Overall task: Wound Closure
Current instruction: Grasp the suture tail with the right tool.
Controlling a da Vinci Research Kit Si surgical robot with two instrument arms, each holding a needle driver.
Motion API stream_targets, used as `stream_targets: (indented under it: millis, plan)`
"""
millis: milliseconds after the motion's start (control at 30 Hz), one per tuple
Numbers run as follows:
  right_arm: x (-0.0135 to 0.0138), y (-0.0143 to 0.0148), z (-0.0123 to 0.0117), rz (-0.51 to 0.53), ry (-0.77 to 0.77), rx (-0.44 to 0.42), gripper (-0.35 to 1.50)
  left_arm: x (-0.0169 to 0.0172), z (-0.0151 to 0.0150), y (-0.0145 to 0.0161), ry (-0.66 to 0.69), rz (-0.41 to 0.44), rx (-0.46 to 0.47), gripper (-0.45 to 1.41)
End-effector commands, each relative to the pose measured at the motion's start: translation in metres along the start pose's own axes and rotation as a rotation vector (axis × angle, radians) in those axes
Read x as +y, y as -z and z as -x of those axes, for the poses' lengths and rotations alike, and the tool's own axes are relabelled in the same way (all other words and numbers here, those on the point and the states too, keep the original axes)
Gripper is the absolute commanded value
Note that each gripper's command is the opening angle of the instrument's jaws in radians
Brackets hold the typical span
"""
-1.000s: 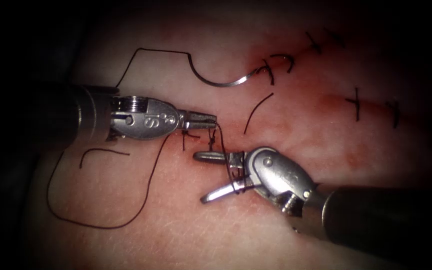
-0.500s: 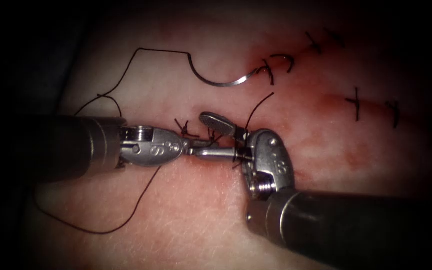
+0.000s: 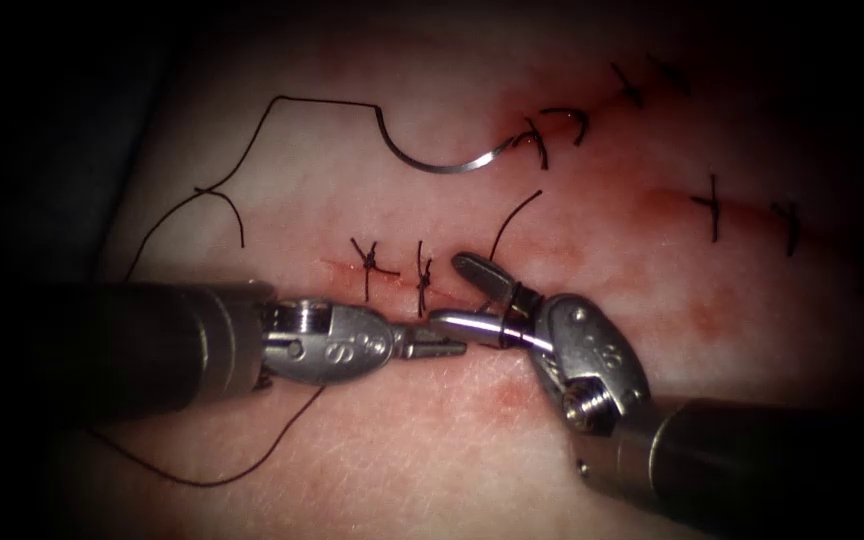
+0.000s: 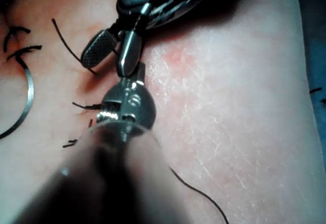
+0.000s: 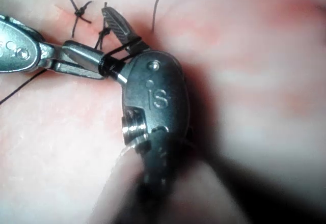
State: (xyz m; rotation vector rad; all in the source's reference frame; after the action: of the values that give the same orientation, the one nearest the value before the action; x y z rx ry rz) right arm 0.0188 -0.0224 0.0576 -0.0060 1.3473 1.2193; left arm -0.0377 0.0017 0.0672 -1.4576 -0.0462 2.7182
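A strong light falls on the middle of the endoscope view and fades outward into a black surround on every side. Along the left edge of the lit area lies a dim, dark blue-grey surface (image 3: 102, 110), its material impossible to tell. In the left wrist view a dark blue strip (image 4: 313, 25) borders the pale lit ground.

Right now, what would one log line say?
left tool: shut, holds thread | right tool: open, thread wrapped around | needle: lying free on tissue
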Motion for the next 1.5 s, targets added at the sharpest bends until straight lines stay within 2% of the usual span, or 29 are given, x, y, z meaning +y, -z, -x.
stream_targets:
  millis: [33, 333, 1067, 1267, 1333, 1500]
  plan:
    - [-0.0002, -0.0006, 0.0009, 0.037, -0.006, -0.002, 1.03, -0.0002, 0.0002, -0.0015, 0.009, -0.004, 0.001, -0.45]
    - [0.0007, 0.0001, 0.0008, 0.143, -0.152, -0.011, 1.16, -0.0009, 0.0007, -0.0033, 0.009, -0.028, 0.011, -0.45]
    - [0.0053, 0.0025, 0.0003, 0.257, -0.384, -0.004, 1.11, -0.0037, -0.0008, -0.0048, 0.028, -0.039, 0.015, -0.45]
    - [0.0063, 0.0015, 0.0005, 0.28, -0.419, -0.025, 1.11, -0.0044, -0.0011, -0.0054, 0.029, -0.041, 0.015, -0.45]
    - [0.0063, 0.0005, 0.0006, 0.279, -0.417, -0.028, 1.23, -0.0046, -0.0012, -0.0054, 0.03, -0.041, 0.016, -0.45]
    - [0.0056, -0.001, 0.0009, 0.258, -0.415, -0.033, 1.16, -0.0045, -0.001, -0.0051, 0.029, -0.039, 0.016, -0.45]
